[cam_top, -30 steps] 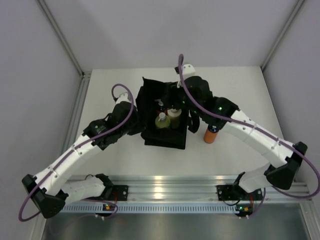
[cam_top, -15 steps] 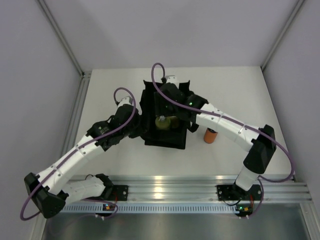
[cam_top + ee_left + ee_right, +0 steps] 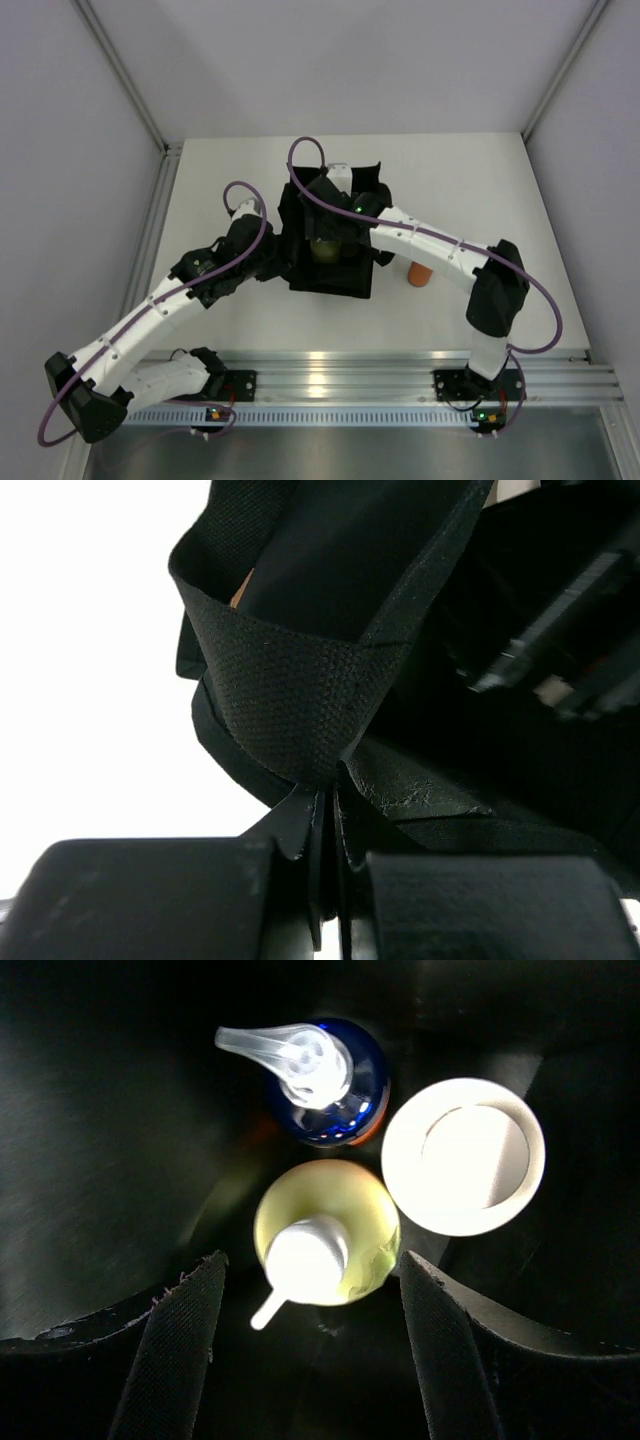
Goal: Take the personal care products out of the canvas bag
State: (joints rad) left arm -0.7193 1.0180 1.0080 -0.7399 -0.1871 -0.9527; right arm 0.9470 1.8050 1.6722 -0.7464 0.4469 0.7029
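Canvas bag [image 3: 330, 272] pinched at its left rim; right gripper [image 3: 312, 1290] spread inside it.

The bag, boxy and of coarse black woven fabric, stood mid-table with its mouth open upward. The left gripper [image 3: 325, 880] was clamped on a fold of the bag's left edge, jaws pressed together with only cloth between them. The right gripper reached down into the bag with its textured black fingers [image 3: 180, 1350] wide apart. They stood either side of the rounded yellow-green bottle [image 3: 350, 1220], with white pump top, and touched nothing visible. Just beyond it stood a dark-capped bottle [image 3: 350, 1100], glossy, with a clear pump nozzle and an orange sliver at its edge. To the right was the beige cylinder [image 3: 463, 1155], its flat round cap facing up. A fourth orange bottle [image 3: 421, 273] stood upright on the white table [image 3: 220, 180], just right of the bag.
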